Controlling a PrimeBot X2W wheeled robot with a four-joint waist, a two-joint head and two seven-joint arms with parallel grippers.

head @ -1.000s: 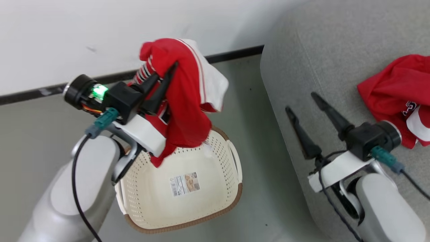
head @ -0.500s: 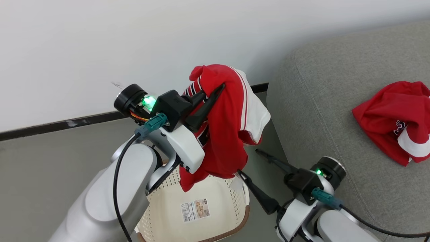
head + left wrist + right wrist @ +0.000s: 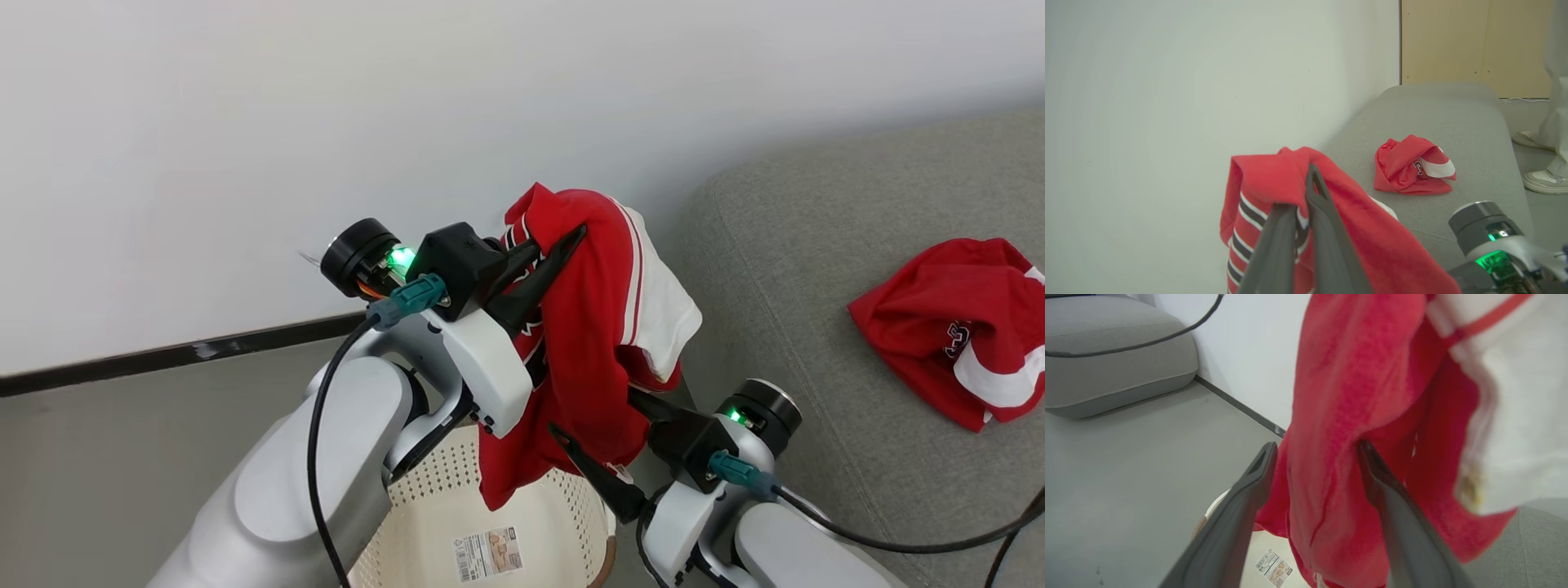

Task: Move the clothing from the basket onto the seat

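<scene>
Dangling over basket [image 3: 424, 523], red jersey [image 3: 588, 327] clamped in L gripper [image 3: 556, 238]; R gripper [image 3: 1318, 446] fingers apart, straddling its hanging cloth.

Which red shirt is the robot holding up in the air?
The hanging shirt pinched in the left gripper, dangling over the basket. The other shirt lies crumpled on the grey seat, with nothing holding it.

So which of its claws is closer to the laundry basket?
The right. The right gripper is open just above the basket, its fingers either side of the hanging jersey. The left gripper is higher up, shut on that jersey's top.
</scene>
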